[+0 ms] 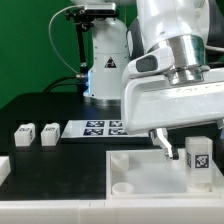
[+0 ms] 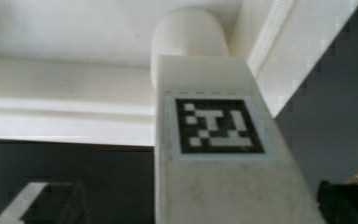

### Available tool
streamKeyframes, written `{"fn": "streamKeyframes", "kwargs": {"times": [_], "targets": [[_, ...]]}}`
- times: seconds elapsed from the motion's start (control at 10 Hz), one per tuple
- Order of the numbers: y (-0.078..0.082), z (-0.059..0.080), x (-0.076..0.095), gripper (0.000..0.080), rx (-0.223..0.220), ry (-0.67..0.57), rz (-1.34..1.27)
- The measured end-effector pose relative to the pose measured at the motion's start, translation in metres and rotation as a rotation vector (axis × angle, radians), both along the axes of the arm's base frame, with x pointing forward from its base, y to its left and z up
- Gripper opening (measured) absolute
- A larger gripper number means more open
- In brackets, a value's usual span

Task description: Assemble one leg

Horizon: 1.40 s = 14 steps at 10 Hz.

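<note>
Three small, stubby white plastic legs are in view. Two spare legs sit side by side on the black table, near the marker board. The third leg has a black-and-white square tag on its face. It stands upright on the large white square tray at the exterior view's right. The gripper is parted, its jaws clear of the post.

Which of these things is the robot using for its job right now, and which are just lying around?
For the job:
- the leg at the exterior view's right, seen close up in the wrist view
- the white tray piece with round sockets, likely where it goes

Just lying about:
- two other legs at the exterior view's left
- the marker board
</note>
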<state>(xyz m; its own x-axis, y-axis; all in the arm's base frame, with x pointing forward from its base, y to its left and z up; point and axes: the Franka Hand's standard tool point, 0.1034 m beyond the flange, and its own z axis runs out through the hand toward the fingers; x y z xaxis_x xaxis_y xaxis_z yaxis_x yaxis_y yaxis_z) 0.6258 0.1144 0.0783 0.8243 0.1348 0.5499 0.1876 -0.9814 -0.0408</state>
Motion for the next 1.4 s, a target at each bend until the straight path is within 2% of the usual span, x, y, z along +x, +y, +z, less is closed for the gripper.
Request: {"fn": "streamKeyframes", "kwargs": {"times": [0.2, 0.4, 0.5, 0.6, 0.8, 0.9, 1.0, 1.1, 1.3, 1.4], "targets": [[-0.001, 0.0, 0.0, 0.0649, -0.002, 0.013, 0.0], [-0.005, 0.014, 0.002, 0.0649, -0.018, 0.167, 0.009], [-0.004, 0.016, 0.004, 0.0649, -0.017, 0.201, 0.008], [-0.002, 0.012, -0.002, 0.0649, -0.024, 0.344, 0.014], [0.001, 0.014, 0.0, 0.0649, -0.036, 0.572, 0.03], [0.002, 0.013, 0.003, 0.0649, -0.039, 0.648, 0.039], [0.003, 0.011, 0.015, 0.0649, -0.033, 0.587, 0.034], [0.005, 0.007, 0.012, 0.0649, -0.034, 0.565, 0.035], [0.005, 0.007, 0.012, 0.0622, -0.025, 0.572, 0.01], [0.005, 0.007, 0.012, 0.0452, -0.026, 0.572, 0.012]]}}
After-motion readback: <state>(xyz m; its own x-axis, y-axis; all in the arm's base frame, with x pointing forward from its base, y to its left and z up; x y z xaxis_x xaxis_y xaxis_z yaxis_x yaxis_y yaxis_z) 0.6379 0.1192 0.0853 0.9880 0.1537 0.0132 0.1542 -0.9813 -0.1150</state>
